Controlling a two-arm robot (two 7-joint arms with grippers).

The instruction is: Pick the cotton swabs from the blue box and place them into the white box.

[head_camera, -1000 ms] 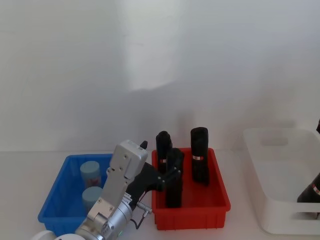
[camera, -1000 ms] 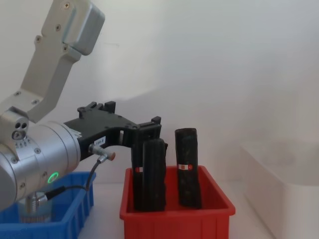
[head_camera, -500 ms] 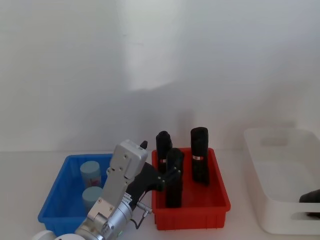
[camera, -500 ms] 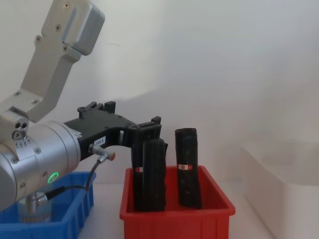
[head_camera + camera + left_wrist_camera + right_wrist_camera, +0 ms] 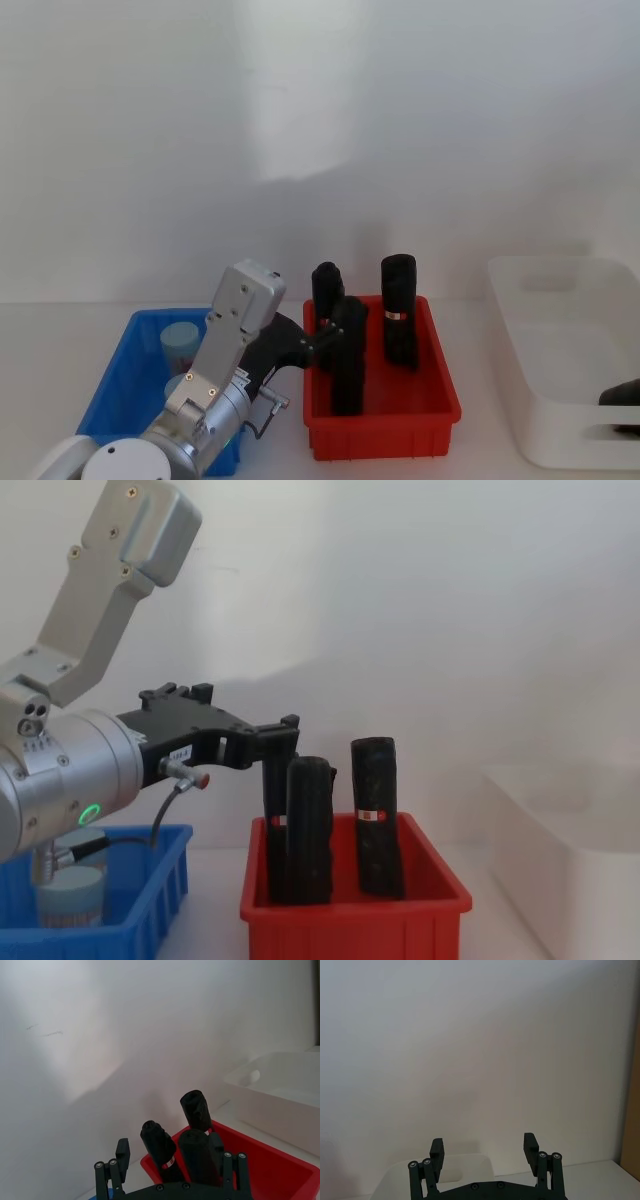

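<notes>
And the left gripper (image 5: pixel 278 736) is on the move: over the last second it has slid back toward the robot's left, off the face of the black rolls (image 5: pixel 398 310) in the red bin (image 5: pixel 380 435) and closer to the blue box (image 5: pixel 112 388). It hangs above rim height, over the seam between the two bins, fingers spread wide with nothing between them. That retreat opens up the chest view, where one jar of the cotton swabs (image 5: pixel 70 900) now stands clearer in the blue box than it did a moment ago. From the head view, two capped jars stand there one behind the other, the nearer one half hidden by the arm. The right gripper (image 5: pixel 483 1146) sits low at the near right corner of the white box (image 5: pixel 560 445), just as it did half a second ago, jaws apart and holding nothing. To my eye this is the left arm correcting its line, drawing away from the wrong bin to come over the jars. Nothing is grasped yet, so the transfer has not begun, and next it needs to shift further left and descend.
</notes>
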